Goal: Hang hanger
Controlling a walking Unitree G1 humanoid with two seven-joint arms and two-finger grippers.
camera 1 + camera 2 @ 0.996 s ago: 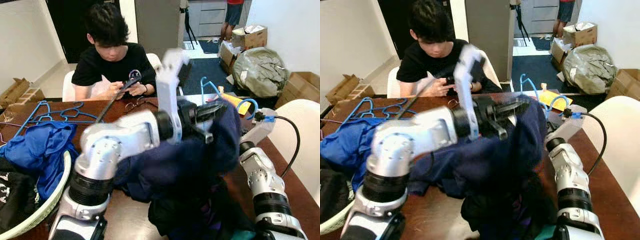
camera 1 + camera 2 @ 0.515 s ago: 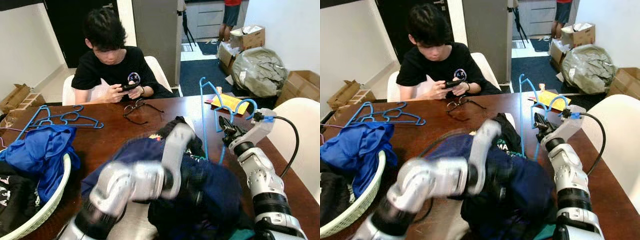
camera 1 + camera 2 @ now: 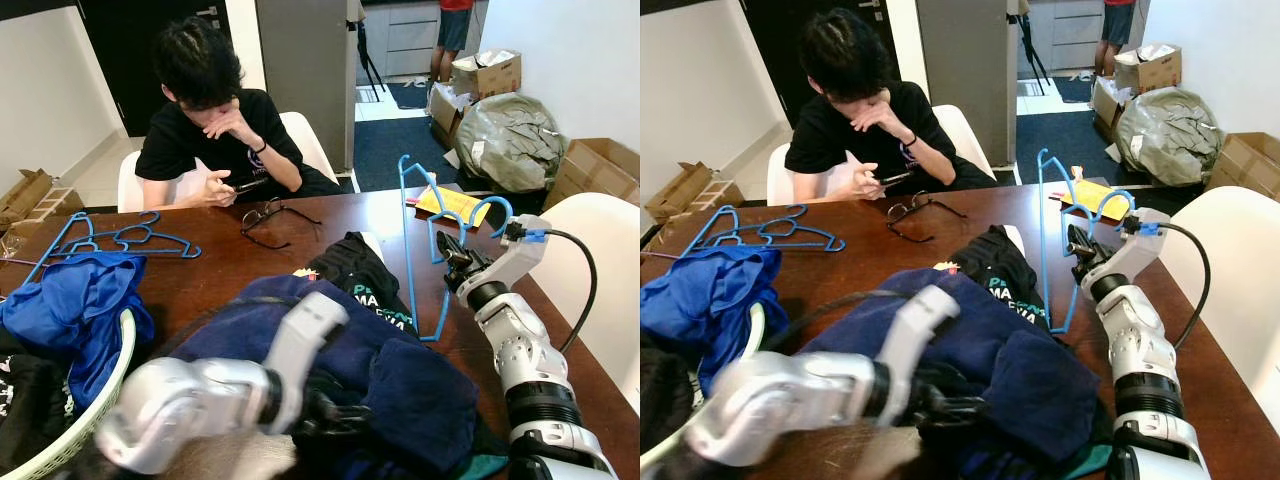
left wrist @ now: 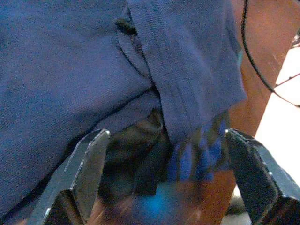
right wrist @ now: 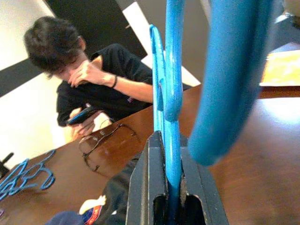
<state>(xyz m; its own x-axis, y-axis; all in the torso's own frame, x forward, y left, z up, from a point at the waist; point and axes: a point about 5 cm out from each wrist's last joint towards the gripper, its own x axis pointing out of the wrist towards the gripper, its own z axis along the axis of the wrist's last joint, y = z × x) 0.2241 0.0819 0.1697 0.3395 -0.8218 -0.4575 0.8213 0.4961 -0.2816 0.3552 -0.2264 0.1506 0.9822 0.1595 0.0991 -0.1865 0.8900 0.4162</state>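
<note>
From my head cameras, I am holding the blue hanger [image 3: 425,245] upright with my right gripper [image 3: 450,262], its lower corner resting near the edge of the navy garment [image 3: 350,350] heaped on the tabletop [image 3: 220,270]. I judge I am keeping it standing so its shoulders are free to slide into the cloth. My left gripper [image 3: 335,425] is lying low on that same garment, blurred, having just laid it down and let go. A black shirt [image 3: 355,280] is peeking out just behind the heap. Further off, spare blue hangers [image 3: 120,235] are lying flat beside a blue cloth [image 3: 65,310] that is spilling over a laundry basket [image 3: 115,375]. A pair of glasses [image 3: 265,215] is sitting in front of a person [image 3: 215,120] who is seated across from me, looking at a phone. Behind, boxes [image 3: 485,70] and a stuffed bag [image 3: 515,140] are crowding the floor, and a white chair [image 3: 595,250] is standing at my right.

From my left wrist, my jaws are standing wide open, one finger [image 4: 84,173] on each side of a fold of navy cloth, gripping nothing.

From my right wrist, my jaws are clamping narrowly on a thin bar of the hanger, its hook curving just above.
</note>
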